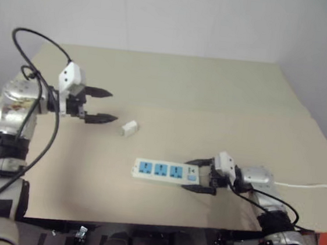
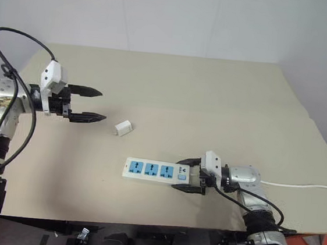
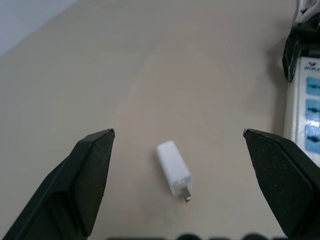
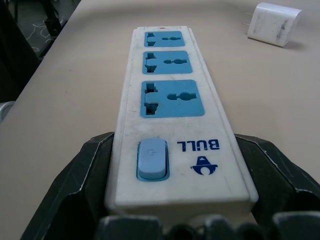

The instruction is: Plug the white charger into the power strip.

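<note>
One small white charger [image 3: 173, 167], boxy with metal prongs at one end, is seen lying on the tabletop [image 1: 213, 98] just ahead of the left gripper [image 1: 105, 106], whose jaws are spread wide and empty. One power strip [image 4: 172, 145], white with three blue sockets and one switch, is clasped at its switch end between the jaws of the right gripper [image 1: 197, 175]. Its cord is cut off at the frame edge.

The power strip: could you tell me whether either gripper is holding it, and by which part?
The right gripper clamps the power strip at its switch end, one finger on each long side. The left gripper is open, holding nothing.
</note>
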Available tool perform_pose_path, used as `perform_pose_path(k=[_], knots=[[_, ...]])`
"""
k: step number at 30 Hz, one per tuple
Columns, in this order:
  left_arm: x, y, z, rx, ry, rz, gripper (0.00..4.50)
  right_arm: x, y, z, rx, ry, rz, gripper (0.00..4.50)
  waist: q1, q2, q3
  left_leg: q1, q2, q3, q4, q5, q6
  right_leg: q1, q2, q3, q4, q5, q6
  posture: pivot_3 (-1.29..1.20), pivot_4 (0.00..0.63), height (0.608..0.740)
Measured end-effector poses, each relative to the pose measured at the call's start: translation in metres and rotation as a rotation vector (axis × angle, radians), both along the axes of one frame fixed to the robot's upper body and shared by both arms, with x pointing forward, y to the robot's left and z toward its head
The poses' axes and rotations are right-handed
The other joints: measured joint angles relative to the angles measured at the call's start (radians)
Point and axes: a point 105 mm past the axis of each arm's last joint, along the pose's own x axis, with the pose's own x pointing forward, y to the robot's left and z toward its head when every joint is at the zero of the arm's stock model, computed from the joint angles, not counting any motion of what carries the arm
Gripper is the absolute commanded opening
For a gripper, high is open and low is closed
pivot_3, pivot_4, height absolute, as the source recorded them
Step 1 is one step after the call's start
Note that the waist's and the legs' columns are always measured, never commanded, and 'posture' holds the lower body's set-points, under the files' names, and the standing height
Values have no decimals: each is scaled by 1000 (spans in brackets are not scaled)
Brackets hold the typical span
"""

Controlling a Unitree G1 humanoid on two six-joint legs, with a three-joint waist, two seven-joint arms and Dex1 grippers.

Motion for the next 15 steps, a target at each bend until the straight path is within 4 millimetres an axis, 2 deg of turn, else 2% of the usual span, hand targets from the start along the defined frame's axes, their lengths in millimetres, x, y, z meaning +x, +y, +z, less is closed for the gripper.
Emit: perform_pose_path(k=[4, 8, 15], knots=[[10, -5, -8, 173, 22, -2, 4500, 0, 1, 1, -2, 11, -4, 3427, 2, 0, 0, 0, 0, 2, 0, 0, 0, 0, 0, -1, 0, 0, 0, 0, 150, 740], [24, -20, -6, 304, 63, -11, 4500, 0, 2, 1, -7, 11, -5, 3427, 1, 0, 0, -1, -1, 2, 1, 0, 0, 0, 0, -1, 0, 0, 0, 0, 150, 740], [42, -41, 1, 358, 234, 80, 4500, -1, 4, 0, -3, 10, -40, 3427, -5, -1, 1, -2, -1, 2, 1, 0, 0, 0, 0, -1, 0, 0, 1, 0, 150, 740]])
